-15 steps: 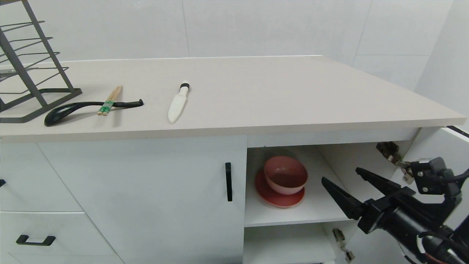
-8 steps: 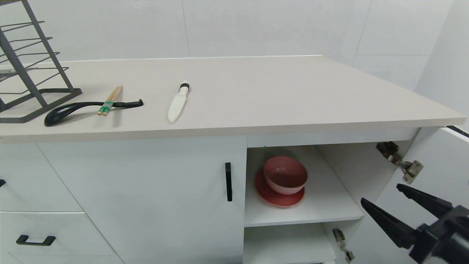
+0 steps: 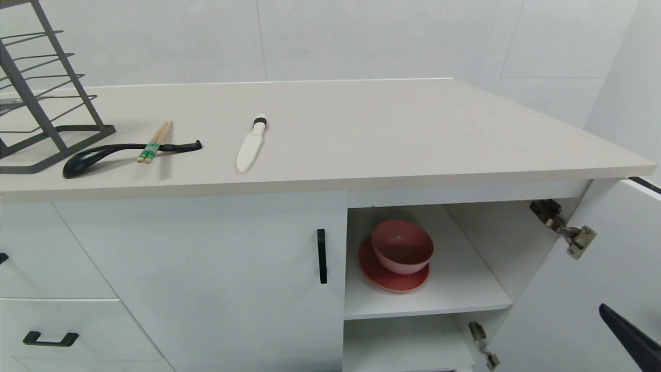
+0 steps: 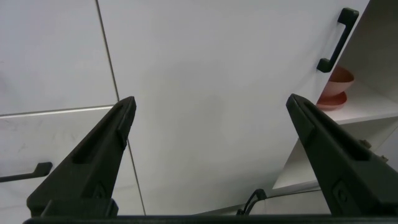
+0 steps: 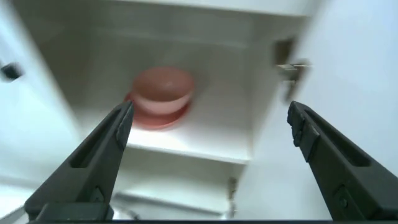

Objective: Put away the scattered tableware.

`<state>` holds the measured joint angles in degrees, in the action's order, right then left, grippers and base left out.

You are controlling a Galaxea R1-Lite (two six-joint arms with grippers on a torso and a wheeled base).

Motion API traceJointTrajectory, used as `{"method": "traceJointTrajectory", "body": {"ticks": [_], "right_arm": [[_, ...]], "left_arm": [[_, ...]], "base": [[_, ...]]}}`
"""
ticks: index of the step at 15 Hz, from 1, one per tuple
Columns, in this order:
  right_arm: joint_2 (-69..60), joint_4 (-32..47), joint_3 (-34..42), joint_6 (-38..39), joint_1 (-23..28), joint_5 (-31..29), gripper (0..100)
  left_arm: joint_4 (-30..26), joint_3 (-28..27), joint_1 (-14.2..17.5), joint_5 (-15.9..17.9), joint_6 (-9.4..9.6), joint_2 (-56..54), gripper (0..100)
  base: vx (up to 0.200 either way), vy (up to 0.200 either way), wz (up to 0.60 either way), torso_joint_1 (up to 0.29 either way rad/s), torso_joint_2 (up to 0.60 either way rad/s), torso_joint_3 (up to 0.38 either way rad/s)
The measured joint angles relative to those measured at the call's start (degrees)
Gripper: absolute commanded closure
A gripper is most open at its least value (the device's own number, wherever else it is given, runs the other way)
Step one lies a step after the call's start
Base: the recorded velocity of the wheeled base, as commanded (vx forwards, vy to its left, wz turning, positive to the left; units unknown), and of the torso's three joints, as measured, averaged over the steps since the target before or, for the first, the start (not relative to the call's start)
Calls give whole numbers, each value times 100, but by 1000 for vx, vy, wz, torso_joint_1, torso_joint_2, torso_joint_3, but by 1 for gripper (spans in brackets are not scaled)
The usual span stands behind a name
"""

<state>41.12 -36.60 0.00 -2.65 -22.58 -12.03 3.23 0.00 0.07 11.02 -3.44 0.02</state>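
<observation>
On the shelf of the open cupboard, a pink bowl (image 3: 402,252) sits on a red plate (image 3: 392,279). On the counter lie a black ladle (image 3: 103,153), a pair of chopsticks (image 3: 154,141) across its handle, and a white knife (image 3: 250,144). My right gripper (image 5: 210,112) is open and empty, low in front of the cupboard and facing the bowl (image 5: 163,90) and plate (image 5: 155,118) from a distance; one of its fingers (image 3: 627,333) shows at the lower right. My left gripper (image 4: 211,102) is open and empty before the shut door, with the bowl (image 4: 339,81) off to one side.
A dark wire rack (image 3: 36,103) stands at the counter's far left. The right cupboard door (image 3: 594,289) is swung open on its hinges (image 3: 573,235). The left door has a black handle (image 3: 322,256). Drawers with a black handle (image 3: 50,339) are lower left.
My right gripper has drawn back from the cupboard opening, down and to the right, until only a fingertip shows in the head view. The tableware has not moved.
</observation>
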Motion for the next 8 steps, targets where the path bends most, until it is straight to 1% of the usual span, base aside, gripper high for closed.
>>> {"method": "traceJointTrajectory", "body": {"ticks": [5, 8], "right_arm": [[-1122, 389, -11, -252, 1134, 76, 0], [-1993, 794, -22, -263, 1586, 323, 0]], "left_arm": [[0, 0, 0, 20, 10, 0, 0], [2, 0, 0, 22, 29, 0, 0]], "base": [[0, 0, 0, 0, 0, 0], [0, 0, 0, 0, 0, 0]]}}
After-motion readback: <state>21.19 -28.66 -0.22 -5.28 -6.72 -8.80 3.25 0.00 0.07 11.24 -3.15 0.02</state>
